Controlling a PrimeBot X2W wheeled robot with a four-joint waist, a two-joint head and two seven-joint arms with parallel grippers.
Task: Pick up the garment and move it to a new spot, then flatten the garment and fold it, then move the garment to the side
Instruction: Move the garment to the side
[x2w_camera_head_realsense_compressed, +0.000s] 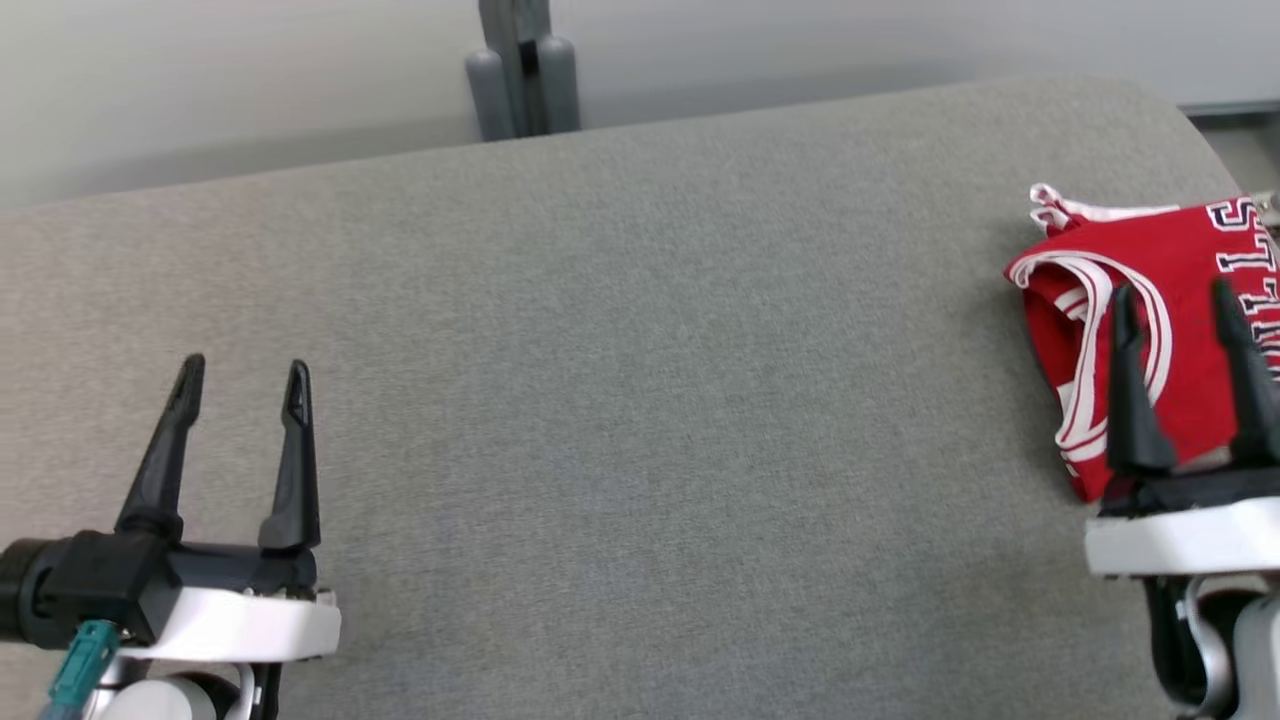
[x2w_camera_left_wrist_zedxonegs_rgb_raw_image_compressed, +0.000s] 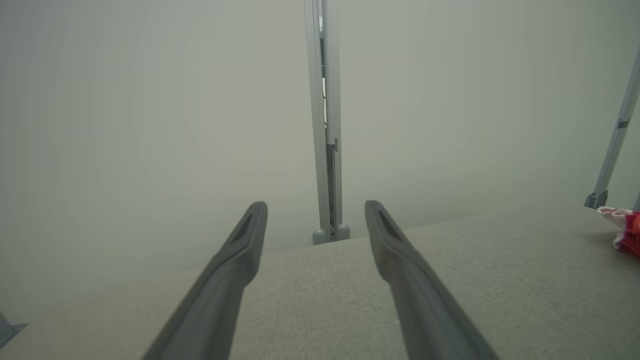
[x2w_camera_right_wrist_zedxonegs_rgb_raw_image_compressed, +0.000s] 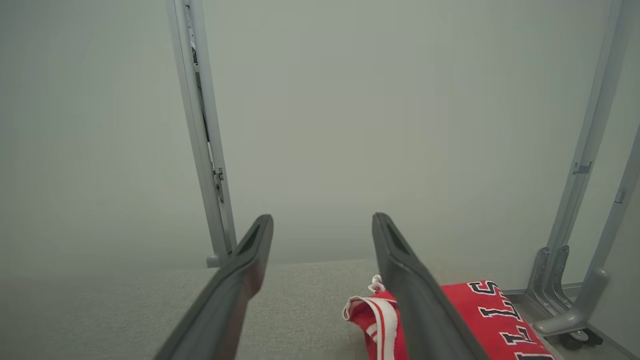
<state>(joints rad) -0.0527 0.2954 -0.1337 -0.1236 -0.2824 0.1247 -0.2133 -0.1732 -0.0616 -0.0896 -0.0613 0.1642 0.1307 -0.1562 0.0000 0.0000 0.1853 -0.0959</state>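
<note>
The folded red garment (x2w_camera_head_realsense_compressed: 1170, 240) lies at the counter's (x2w_camera_head_realsense_compressed: 640, 400) right edge, judged light and limp, best pinched through its stacked layers; left pincer (x2w_camera_head_realsense_compressed: 245, 363) and right pincer (x2w_camera_head_realsense_compressed: 1172, 290) both gape wide, holding nothing.

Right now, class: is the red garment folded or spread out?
Folded: the red garment lies as a compact, layered bundle, its edges doubled over.

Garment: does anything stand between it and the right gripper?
Nothing visible does. The open right gripper hovers in the air, well above the table. Its fingers overlap the folded garment in the head view, but they do not touch it.
</note>
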